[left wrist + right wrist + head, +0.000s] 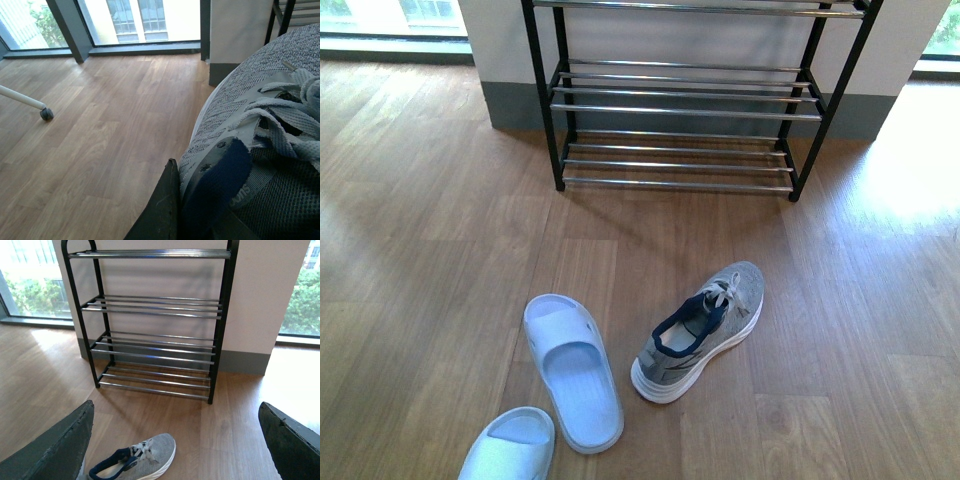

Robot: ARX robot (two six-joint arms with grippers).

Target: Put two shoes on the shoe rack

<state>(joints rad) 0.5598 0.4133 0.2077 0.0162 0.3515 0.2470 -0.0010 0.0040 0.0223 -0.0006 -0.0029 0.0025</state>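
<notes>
You've got a wood plank floor [440,200], white wall [265,300] with grey baseboard [245,362], big windows [145,20], and a sun patch [920,160] on the right.

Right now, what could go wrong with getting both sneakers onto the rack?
The left gripper seems to pinch the held sneaker only at the side edge of its opening; it may slip.
The rack has thin spaced bars; a sole could tilt.
A slipper lies beside the floor sneaker; the open right gripper might bump it.

Grey white-soled sneaker [698,335] upright on floor before black shoe rack [680,108]; second sneaker [260,125] in left hand [195,220].
</notes>
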